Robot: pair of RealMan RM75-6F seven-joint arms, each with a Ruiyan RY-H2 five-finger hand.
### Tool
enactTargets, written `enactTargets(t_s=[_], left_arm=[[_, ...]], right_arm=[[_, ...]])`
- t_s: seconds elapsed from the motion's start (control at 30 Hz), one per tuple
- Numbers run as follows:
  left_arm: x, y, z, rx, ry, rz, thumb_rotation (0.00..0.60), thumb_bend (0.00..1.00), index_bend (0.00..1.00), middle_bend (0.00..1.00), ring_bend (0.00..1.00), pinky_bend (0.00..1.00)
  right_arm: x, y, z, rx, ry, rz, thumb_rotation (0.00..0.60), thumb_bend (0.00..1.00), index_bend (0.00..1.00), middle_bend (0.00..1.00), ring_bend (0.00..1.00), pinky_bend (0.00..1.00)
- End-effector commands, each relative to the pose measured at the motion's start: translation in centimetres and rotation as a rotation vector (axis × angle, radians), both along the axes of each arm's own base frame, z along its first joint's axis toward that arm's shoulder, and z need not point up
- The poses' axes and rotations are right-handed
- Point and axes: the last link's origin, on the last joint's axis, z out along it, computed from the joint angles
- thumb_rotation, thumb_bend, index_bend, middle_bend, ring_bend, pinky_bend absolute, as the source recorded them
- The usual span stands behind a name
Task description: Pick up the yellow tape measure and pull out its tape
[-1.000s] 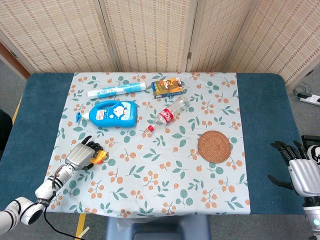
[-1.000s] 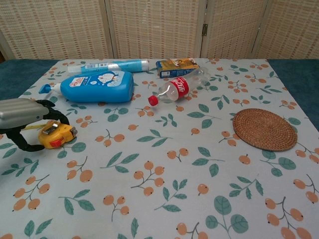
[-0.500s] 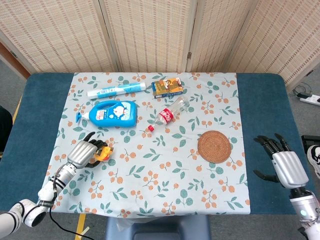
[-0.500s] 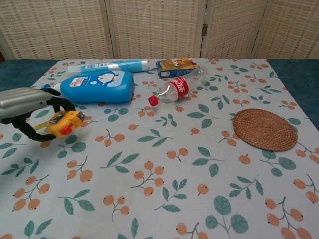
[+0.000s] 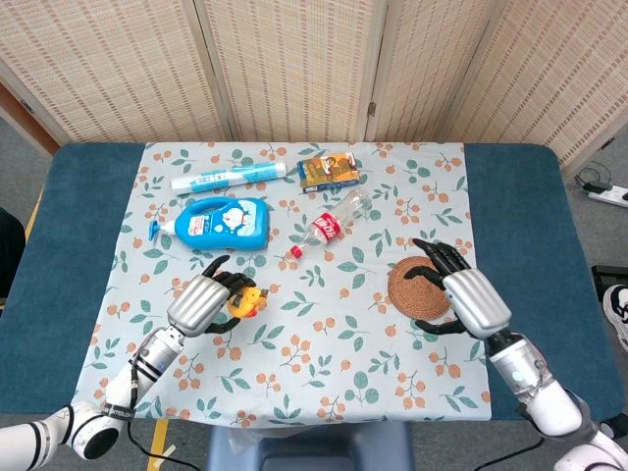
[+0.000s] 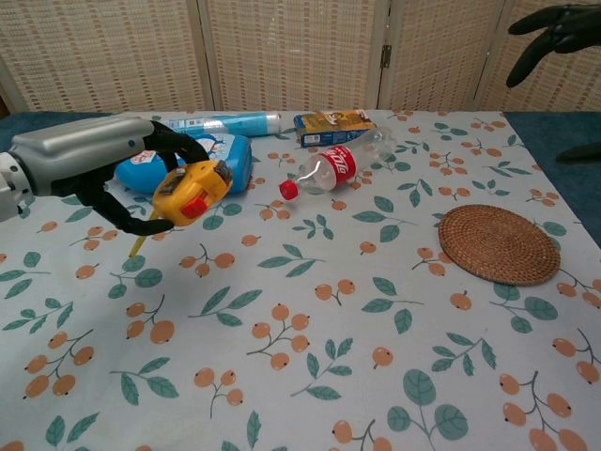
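Observation:
My left hand [image 5: 201, 303] [image 6: 89, 162] grips the yellow tape measure [image 5: 245, 299] [image 6: 188, 191] and holds it lifted above the left part of the floral cloth. The measure has a red button on its face, and a short yellow strap or tape end hangs below it in the chest view. My right hand [image 5: 465, 295] hovers over the right side of the table with fingers spread, holding nothing. In the chest view only its dark fingers [image 6: 554, 28] show at the top right corner. The two hands are well apart.
A blue detergent bottle [image 5: 224, 222] and a blue-white tube [image 5: 228, 177] lie at the back left. A small box [image 5: 328, 170] and a lying cola bottle [image 5: 332, 225] sit mid-back. A round woven coaster [image 5: 418, 285] lies beside my right hand.
My left hand has lifted the tape measure off the cloth and carried it right, toward the centre. My right hand has swung in from the table's right edge to over the coaster.

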Motion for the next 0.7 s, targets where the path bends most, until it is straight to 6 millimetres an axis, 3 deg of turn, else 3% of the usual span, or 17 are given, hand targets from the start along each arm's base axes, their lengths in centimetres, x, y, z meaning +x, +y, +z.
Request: enactTargets(t_s=[0.03,0.27,0.7], left_arm=[[2.5,-0.2,-0.3,0.004,-0.026,-0.023,0.600,0.39,0.52,0.51,0.44,0.11],[5.3,-0.5,-1.5,0.000,-0.047,-0.045,0.600,0.39,0.52,0.51,0.44,0.11],[7.9,-0.8,-3.7,0.025,-0.041,-0.088,0.600,0.39,0.53,0.52,0.44,0.11]], right_arm=[[3.1,-1.4,-1.8,0.091,-0.025,0.023,0.600,0.20,0.36,0.02,0.05,0.00],[5.9,-2.7,-4.3,0.175,-0.041,0.025,0.600,0.20,0.39,0.02,0.06,0.00],[7.9,-4.3,-7.2,0.210,-0.044,-0.007,0.600,0.20,0.42,0.03,0.05,0.00]])
